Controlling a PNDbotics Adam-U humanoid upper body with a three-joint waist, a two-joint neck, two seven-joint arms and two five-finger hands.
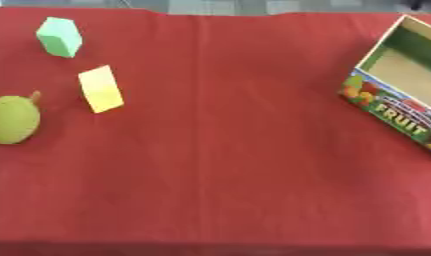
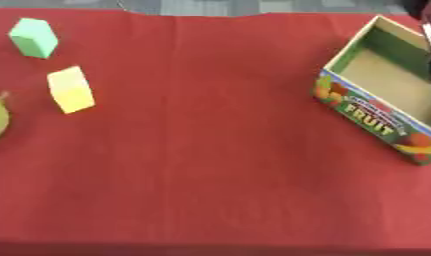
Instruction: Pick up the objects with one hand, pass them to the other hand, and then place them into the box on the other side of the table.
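Seeing only part of one robot hand, at the top right of the right eye view, so we can't tell whether fingers are apart, together or clamped on anything. On the red-covered counter (image 1: 227, 150) we have three objects at the left side: a green block (image 1: 59, 36) farthest back, a yellow block (image 1: 100, 88) just beside and nearer than it, and a round yellow-green fruit (image 1: 12, 119) at the left edge, all apart from each other. Well apart at the right sits the open box (image 2: 369, 116) marked FRUIT, angled, nothing visible inside.
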